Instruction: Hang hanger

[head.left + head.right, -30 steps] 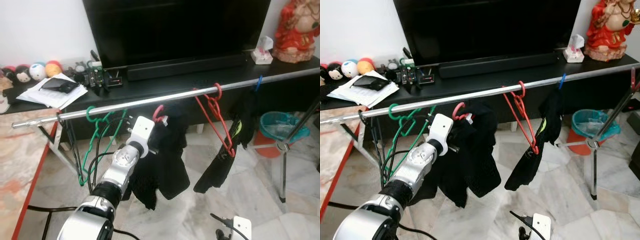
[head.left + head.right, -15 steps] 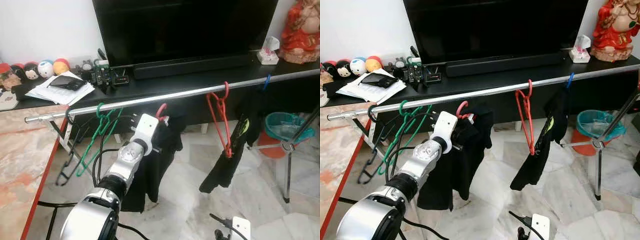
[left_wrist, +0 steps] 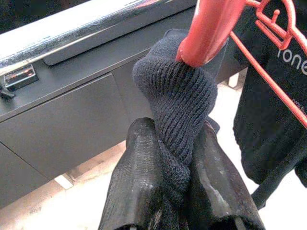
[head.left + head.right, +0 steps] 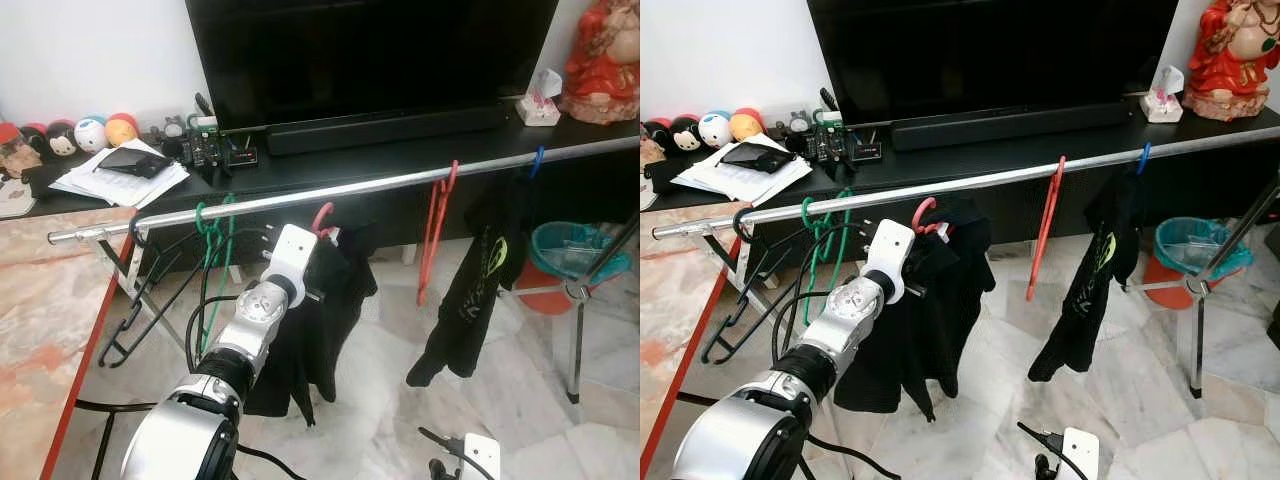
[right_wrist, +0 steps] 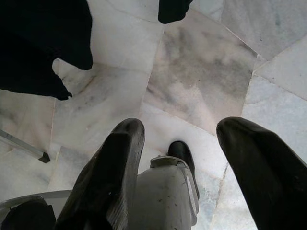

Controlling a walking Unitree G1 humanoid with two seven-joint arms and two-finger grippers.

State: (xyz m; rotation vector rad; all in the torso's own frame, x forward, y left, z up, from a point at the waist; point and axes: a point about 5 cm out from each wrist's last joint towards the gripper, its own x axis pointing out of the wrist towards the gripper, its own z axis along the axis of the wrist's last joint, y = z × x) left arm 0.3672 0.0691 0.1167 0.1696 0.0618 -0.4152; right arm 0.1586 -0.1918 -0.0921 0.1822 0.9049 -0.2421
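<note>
Holding a red hanger [image 4: 322, 215], loaded with a black garment [image 4: 335, 310], up at the steel rail [image 4: 400, 183]. Doing so with the left hand [image 3: 172, 132], shut narrow on the bunched knit collar [image 3: 175, 96] just under the hook. Gripping there, probably, so that the curved hook stands free above the fingers [image 3: 139, 167] and the cloth cannot slide off while the weight hangs straight down.

From the head views, appears to have the hook just below and in front of the rail, not yet over it, so judged as the lift-and-hook step with the hanging undone. Aims at a gap on the rail between a green hanger [image 4: 208, 225] on the robot's left and an empty red hanger [image 4: 435, 225] on its right. Further right, past that, a second black garment [image 4: 480, 280] on a blue hook [image 4: 537, 158]. Behind the rail, a black bench [image 4: 330, 165] carrying a soundbar [image 4: 385, 130] and papers [image 4: 120, 180].

Up close in the left wrist view: the pinch itself, fabric squeezed between both fingers and the thick red stem rising out of it, hidden in the head views by the wrist housing. Cannot tell from that view how far the hook sits from the rail; only the head views give that.

In the right wrist view, the right hand [image 5: 182, 127] spread wide and holding nothing, pointing down at the marble floor [image 5: 201, 72], hanging idle.
</note>
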